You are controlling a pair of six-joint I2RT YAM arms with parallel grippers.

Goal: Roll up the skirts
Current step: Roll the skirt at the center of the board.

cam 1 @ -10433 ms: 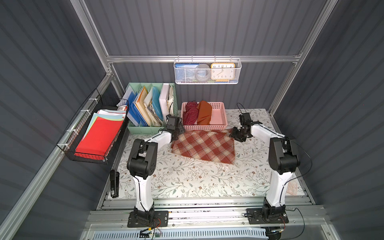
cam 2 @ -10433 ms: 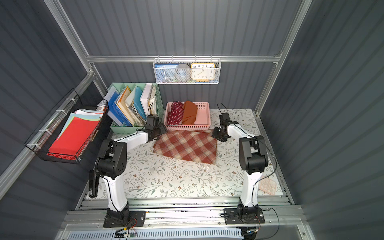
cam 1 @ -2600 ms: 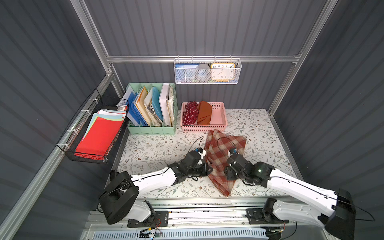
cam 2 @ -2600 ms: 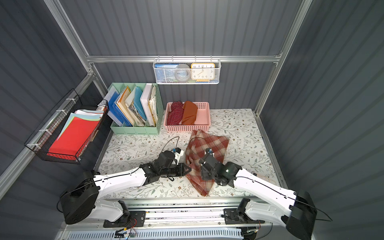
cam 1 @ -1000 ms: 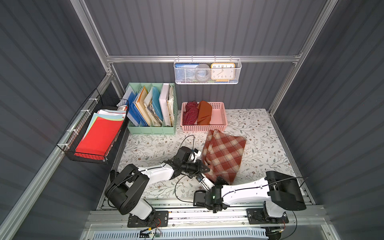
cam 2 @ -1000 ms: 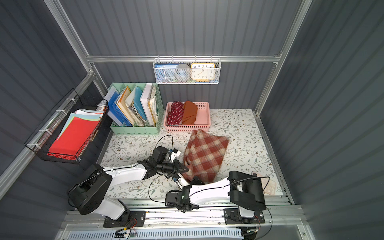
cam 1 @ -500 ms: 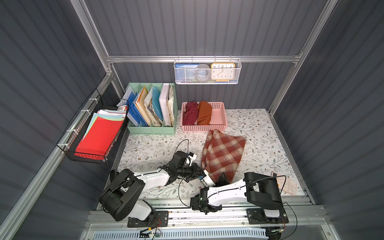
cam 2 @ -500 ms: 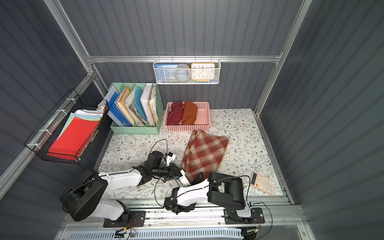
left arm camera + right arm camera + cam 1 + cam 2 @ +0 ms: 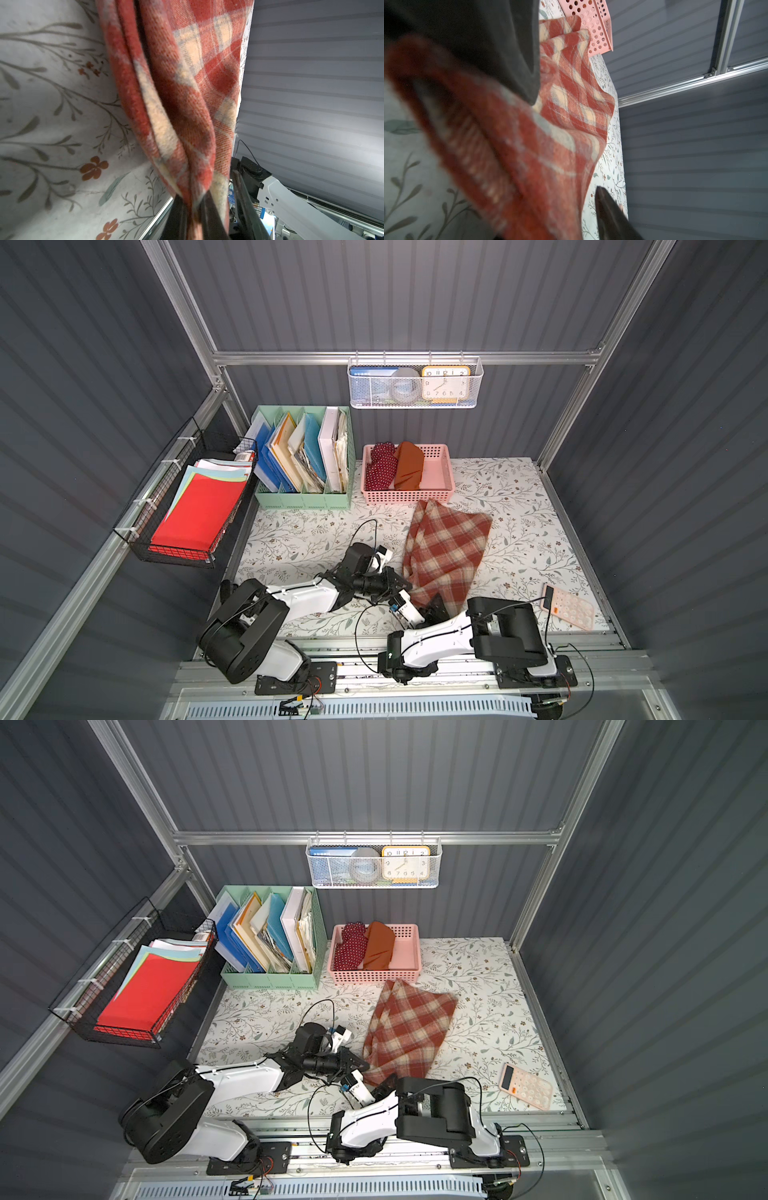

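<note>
The plaid skirt [image 9: 446, 556] lies on the counter [image 9: 519, 506], its near hem clamped in the left fingers [image 9: 176, 220]; the right fingers [image 9: 610, 218] straddle that hem, half apart — whether gripping, I cannot tell. Best pinch level with the left, then roll evenly and tightly.

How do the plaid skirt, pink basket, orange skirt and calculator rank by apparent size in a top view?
1. plaid skirt
2. pink basket
3. orange skirt and calculator: about alike; calculator is nearer the camera.
</note>
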